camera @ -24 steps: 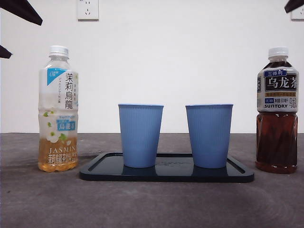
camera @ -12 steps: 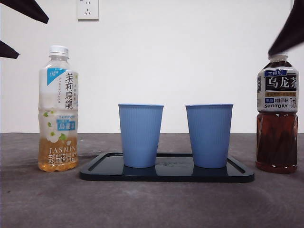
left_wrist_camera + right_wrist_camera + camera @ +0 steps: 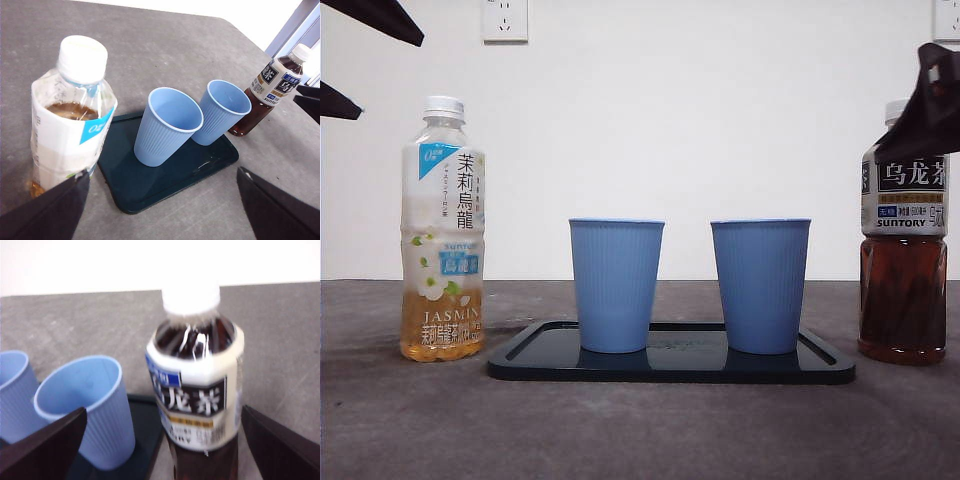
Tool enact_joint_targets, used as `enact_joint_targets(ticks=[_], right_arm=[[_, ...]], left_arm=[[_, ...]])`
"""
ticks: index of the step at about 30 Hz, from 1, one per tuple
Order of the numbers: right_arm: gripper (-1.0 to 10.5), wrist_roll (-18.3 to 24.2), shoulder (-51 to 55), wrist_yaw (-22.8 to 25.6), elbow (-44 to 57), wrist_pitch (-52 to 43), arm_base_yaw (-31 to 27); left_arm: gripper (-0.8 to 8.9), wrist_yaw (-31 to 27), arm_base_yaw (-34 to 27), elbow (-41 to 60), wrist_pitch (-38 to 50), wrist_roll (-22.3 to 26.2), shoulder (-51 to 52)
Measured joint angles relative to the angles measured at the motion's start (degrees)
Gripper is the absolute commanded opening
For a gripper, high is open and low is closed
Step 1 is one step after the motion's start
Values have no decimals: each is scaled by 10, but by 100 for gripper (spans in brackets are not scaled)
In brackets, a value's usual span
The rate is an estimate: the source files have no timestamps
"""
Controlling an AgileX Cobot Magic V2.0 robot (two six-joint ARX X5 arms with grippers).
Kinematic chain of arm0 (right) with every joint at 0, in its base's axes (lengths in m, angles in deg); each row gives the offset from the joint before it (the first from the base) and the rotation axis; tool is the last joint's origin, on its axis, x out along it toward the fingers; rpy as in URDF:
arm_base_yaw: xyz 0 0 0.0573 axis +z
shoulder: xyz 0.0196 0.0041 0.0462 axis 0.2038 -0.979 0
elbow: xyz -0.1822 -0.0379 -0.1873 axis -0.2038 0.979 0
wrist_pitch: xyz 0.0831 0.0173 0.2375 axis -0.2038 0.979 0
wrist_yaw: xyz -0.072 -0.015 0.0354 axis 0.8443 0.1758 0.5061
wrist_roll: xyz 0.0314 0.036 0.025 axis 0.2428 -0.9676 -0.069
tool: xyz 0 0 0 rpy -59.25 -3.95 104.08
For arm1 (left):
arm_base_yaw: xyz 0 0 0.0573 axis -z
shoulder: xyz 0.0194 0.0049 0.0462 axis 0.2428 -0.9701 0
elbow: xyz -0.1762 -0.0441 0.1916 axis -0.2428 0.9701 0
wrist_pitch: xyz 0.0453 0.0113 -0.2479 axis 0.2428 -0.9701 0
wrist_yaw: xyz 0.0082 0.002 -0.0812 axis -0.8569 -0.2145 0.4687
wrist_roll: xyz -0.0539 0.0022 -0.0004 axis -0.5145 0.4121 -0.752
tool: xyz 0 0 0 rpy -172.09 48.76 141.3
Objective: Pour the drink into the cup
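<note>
Right wrist view: the right pincer (image 3: 162, 450), spread wide, flanks the dark capped oolong-tea bottle (image 3: 197, 385) for grasping. Two empty blue ribbed paper cups (image 3: 616, 285) wait on the tabletop's (image 3: 640, 430) black tray (image 3: 670, 365); left pincer (image 3: 160, 215) likewise released.

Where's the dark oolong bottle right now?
In the front view the dark oolong bottle stands on the table at the far right, beside the tray; the right pincer, open, straddles it.

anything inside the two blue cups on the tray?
Left wrist view looks down into both: the nearer blue cup and the farther blue cup show only bare blue walls, no liquid. Their very bottoms are hidden by the rims. Both stand upright on the dark tray.
</note>
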Motion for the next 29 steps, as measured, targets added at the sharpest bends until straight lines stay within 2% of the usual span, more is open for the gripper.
enact_joint_targets(ticks=[10, 24, 29], right_arm=[[494, 0, -136, 26, 0, -161, -5], [478, 0, -291, 22, 0, -305, -39], [336, 0, -319, 10, 0, -329, -39]], left_arm=[[468, 0, 0, 0, 0, 0, 0], [467, 0, 0, 0, 2, 0, 0], [467, 0, 0, 0, 4, 0, 0]])
